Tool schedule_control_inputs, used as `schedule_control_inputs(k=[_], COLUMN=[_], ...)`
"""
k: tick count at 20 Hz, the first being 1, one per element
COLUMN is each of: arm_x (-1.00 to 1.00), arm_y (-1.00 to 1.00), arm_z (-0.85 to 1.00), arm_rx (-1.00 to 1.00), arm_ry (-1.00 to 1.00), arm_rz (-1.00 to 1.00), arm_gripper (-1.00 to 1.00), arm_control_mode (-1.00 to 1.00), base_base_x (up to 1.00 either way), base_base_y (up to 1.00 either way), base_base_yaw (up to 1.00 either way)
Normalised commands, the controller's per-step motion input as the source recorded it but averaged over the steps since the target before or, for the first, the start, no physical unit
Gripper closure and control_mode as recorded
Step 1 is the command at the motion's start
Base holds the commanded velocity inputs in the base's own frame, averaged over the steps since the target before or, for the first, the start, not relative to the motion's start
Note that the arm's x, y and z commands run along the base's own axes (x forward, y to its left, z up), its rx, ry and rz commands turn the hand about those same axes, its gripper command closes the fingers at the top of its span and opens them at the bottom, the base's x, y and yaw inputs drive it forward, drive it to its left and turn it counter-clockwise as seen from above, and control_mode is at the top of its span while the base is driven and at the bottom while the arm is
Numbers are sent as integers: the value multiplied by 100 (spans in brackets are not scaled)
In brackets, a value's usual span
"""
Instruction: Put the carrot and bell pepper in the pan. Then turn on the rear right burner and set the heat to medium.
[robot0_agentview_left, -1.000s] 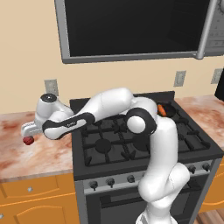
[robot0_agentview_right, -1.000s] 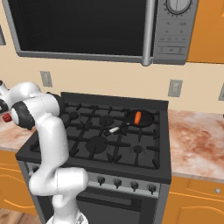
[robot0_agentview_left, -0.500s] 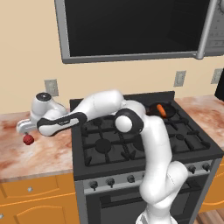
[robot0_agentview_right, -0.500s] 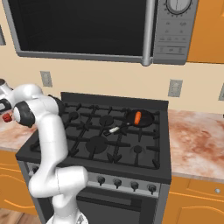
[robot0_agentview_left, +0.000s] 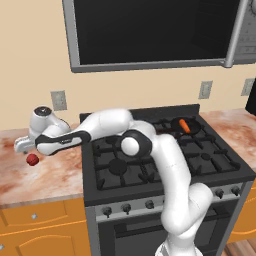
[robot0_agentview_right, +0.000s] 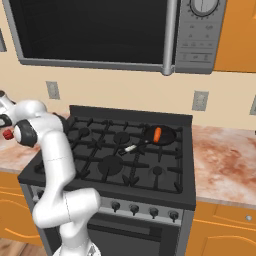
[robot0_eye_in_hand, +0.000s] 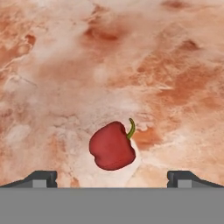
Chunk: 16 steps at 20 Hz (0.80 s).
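The dark red bell pepper (robot0_eye_in_hand: 112, 146) lies on the marbled counter, centred just ahead of my open gripper (robot0_eye_in_hand: 112, 178), whose two fingertips (robot0_eye_in_hand: 41, 178) stand wide on either side of it without touching. From the left base view the gripper (robot0_agentview_left: 22, 146) hovers just above and left of the bell pepper (robot0_agentview_left: 32, 159), far left of the stove. The orange carrot (robot0_agentview_left: 184, 125) lies in the black pan (robot0_agentview_left: 176, 123) at the stove's back right. That pan (robot0_agentview_right: 166, 137) covers the rear right burner, and its pale handle (robot0_agentview_right: 129, 149) points toward the stove's middle.
The black stove grates (robot0_agentview_left: 150, 155) lie between the pepper and the pan. Control knobs (robot0_agentview_right: 134, 209) line the stove front. A microwave (robot0_agentview_left: 150, 30) hangs above. My arm stretches left across the stove's front left corner. Bare counter (robot0_agentview_left: 45, 175) surrounds the pepper.
The hand has shifted slightly left and up over the pepper, and the elbow has swung. The pepper, carrot and pan have not moved. The gripper has stayed open.
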Motion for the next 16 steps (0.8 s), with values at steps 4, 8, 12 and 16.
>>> schedule_control_inputs(k=[4,8,12,16], arm_x=[1,0,0,7], arm_y=[5,3,5,1], arm_z=[-33,-34,-31,-21], arm_rx=[0,0,0,0], arm_ry=[1,1,0,0], arm_rz=[0,0,0,0], arm_gripper=[-100,-100,-100,-100], arm_control_mode=[-100,-100,-100,-100], base_base_x=[0,0,0,0], base_base_y=[0,0,0,0], base_base_yaw=[0,0,0,0])
